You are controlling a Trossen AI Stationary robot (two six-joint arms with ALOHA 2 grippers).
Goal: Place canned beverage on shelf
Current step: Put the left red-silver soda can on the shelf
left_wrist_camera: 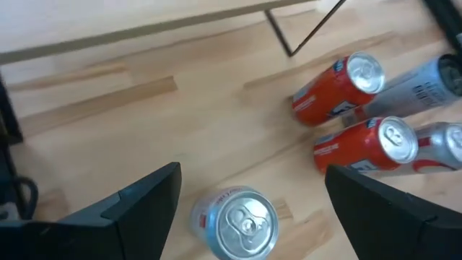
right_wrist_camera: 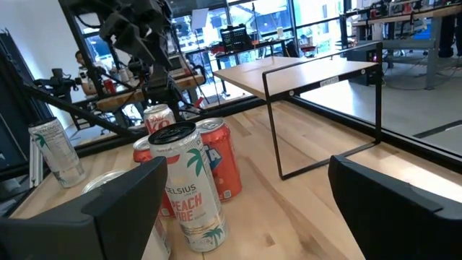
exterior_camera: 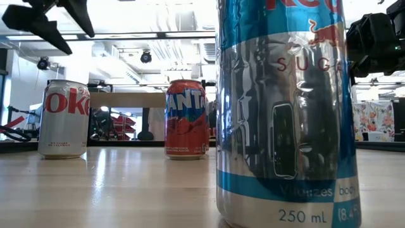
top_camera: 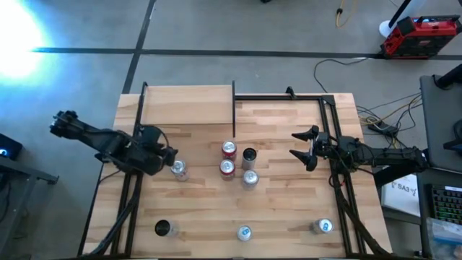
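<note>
Left gripper (top_camera: pixel 172 160) hovers with fingers spread wide above a shiny silver can (top_camera: pixel 178 169) standing near the striped wooden desk's (top_camera: pixel 289 209) left edge. Right gripper (top_camera: pixel 302 146) fingers wide, empty. Smooth pale shelf (top_camera: pixel 188 105) sits at the far-left corner.

a: how many cans (top_camera: pixel 229 150) are on the counter (top_camera: pixel 202 209)?
b: eight cans. two are red.
a: and shelves?
b: one shelf (top_camera: pixel 189 105). two robot arms (top_camera: pixel 108 143) too.
</note>
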